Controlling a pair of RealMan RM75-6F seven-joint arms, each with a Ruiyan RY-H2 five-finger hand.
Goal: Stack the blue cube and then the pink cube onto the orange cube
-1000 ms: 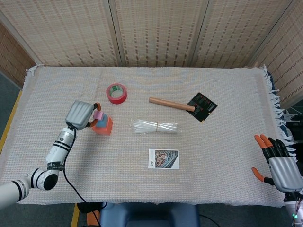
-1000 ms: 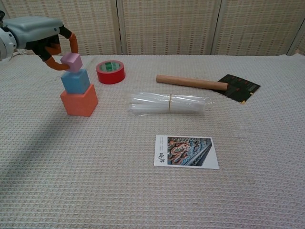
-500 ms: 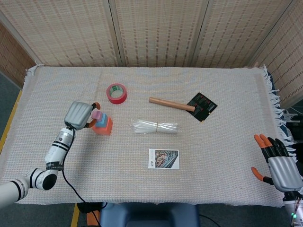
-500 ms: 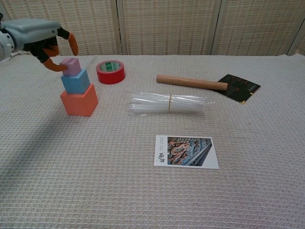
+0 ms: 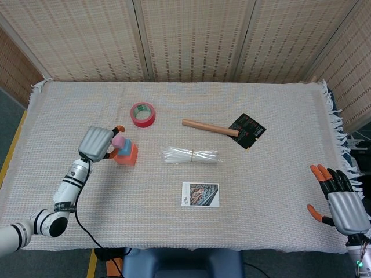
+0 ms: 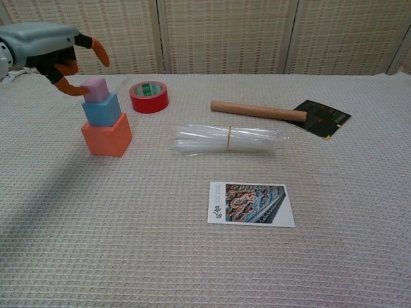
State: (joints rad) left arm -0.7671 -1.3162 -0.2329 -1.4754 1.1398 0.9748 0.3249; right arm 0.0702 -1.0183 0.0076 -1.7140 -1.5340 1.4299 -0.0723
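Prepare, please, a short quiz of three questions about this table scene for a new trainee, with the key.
1. True or false: the pink cube sits on top of the blue cube.
2. Which object lies nearest the front edge of the cloth? A) red tape roll B) postcard C) wooden rod
3. Fill in: the bottom of the stack is the ____ cube.

Key
1. True.
2. B.
3. orange; the orange cube carries the other two. The left hand is beside the stack with spread fingers, one fingertip at the pink cube; the right hand is open at the far side.
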